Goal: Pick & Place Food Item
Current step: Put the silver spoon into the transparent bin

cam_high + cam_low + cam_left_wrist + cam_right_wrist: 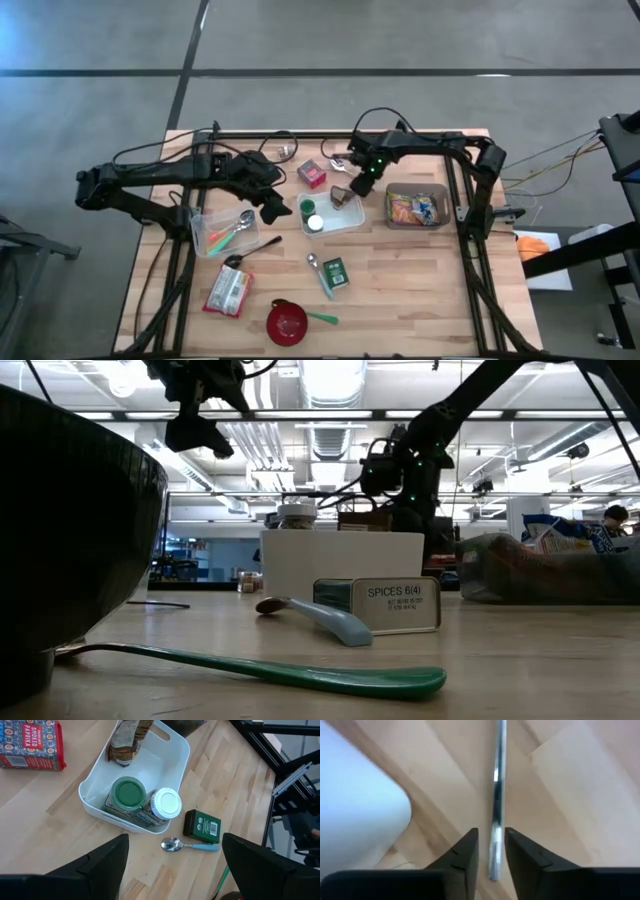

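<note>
My right gripper points down by the far right corner of the white bin. It is open by a narrow gap, with the near end of a metal utensil's handle between its fingers. The utensil lies flat on the wood. The bin holds a green-lidded jar, a white-lidded jar and a brown packet. My left gripper hangs open to the left of the bin, holding nothing. My right gripper stands with one finger on each side of the handle's free end, coming from above and lying along the handle. A thin gap shows beside the left finger. I cannot tell whether the other finger touches the handle.
A red box lies beyond the bin and a clear tub of snack packs stands to its right. Nearer are a green spice box, a blue-handled spoon, a red bowl, a green spoon and a cutlery tub.
</note>
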Robot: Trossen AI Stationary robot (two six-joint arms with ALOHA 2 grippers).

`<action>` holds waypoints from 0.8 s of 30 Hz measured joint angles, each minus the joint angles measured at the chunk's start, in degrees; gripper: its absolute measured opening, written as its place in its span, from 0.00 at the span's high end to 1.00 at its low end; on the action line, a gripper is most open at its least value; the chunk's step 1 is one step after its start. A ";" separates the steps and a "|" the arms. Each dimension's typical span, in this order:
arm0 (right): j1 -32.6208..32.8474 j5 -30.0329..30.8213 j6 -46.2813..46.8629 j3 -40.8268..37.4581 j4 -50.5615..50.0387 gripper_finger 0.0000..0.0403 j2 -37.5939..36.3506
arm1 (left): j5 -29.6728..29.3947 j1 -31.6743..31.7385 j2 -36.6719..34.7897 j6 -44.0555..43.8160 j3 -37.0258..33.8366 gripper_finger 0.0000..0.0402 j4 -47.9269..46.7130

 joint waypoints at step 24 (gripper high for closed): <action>3.56 -7.27 2.39 10.74 1.87 0.60 6.01 | 0.02 0.00 0.00 -0.05 0.00 0.19 -0.04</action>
